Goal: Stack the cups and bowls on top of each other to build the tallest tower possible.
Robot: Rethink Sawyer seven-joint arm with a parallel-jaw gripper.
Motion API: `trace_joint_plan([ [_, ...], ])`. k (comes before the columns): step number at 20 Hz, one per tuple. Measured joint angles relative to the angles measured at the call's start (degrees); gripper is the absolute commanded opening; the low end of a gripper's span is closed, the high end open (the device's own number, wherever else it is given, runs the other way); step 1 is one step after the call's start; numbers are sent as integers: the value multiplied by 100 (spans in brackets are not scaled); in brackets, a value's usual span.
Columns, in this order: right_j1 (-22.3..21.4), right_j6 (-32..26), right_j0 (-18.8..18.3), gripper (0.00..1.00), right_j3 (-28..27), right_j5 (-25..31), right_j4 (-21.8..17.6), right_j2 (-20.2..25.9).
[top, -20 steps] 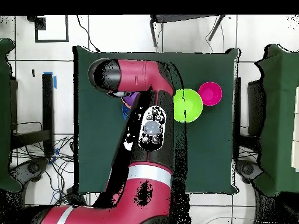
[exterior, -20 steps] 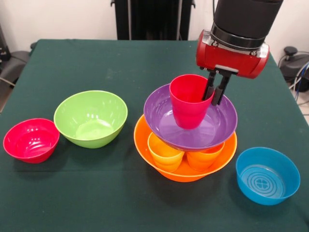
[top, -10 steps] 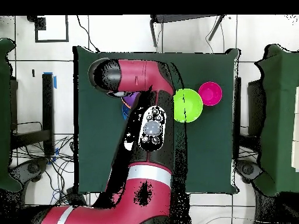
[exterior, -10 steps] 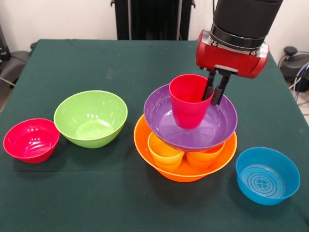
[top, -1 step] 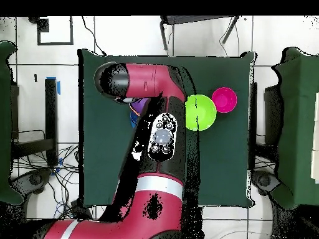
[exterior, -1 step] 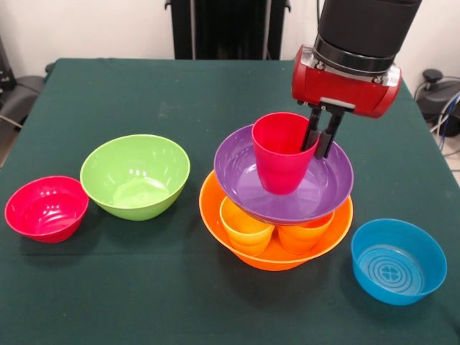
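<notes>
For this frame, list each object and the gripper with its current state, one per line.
Large orange plastic bowl: upright on the table, tower base.
Two orange plastic cups: upright inside it, under the purple bowl.
Purple plastic bowl: resting on those cups.
Red plastic cup: upright in the purple bowl.
Gripper: shut on the red cup's rim.
Lime green bowl, small red bowl, light blue bowl: upright, empty, unstacked.
</notes>
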Motion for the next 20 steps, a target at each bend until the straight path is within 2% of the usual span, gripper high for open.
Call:
trace_joint_plan([
  [20, -2, 0, -38, 0, 90, -383, 42, 7],
])
